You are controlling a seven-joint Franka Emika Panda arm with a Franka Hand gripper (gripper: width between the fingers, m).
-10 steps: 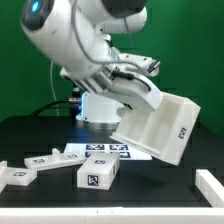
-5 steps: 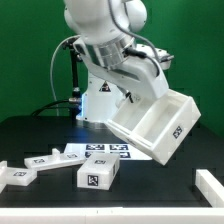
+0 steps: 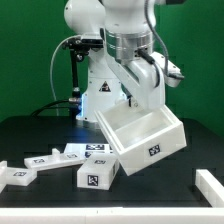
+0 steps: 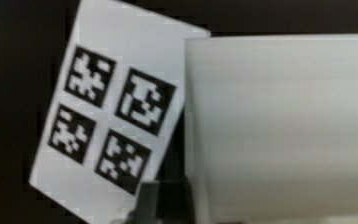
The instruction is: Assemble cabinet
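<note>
The cabinet point(image 3: 140, 140) is up off the desk point(image 3: 30, 135), tipped on a slant with its open side facing up and toward the exterior view's left. One tagged panel faces the camera. The hand point(image 3: 136, 98) comes down from above onto the raised rear wall, so the box hangs below it and out toward the exterior view's right. It is clamped on that wall, though the fingertips themselves are hard to make out from this side.

The wrist view shows one dark finger point(image 4: 158, 198) pressed against the edge of a broad pale panel. The marker board point(image 4: 114, 110) lies beyond it with four tags in sight.

The cabinet's lowest corner dips near a small tagged block point(image 3: 98, 175), and I can't tell whether they touch. A long white piece point(image 3: 35, 163) lies farther to the exterior view's left.
</note>
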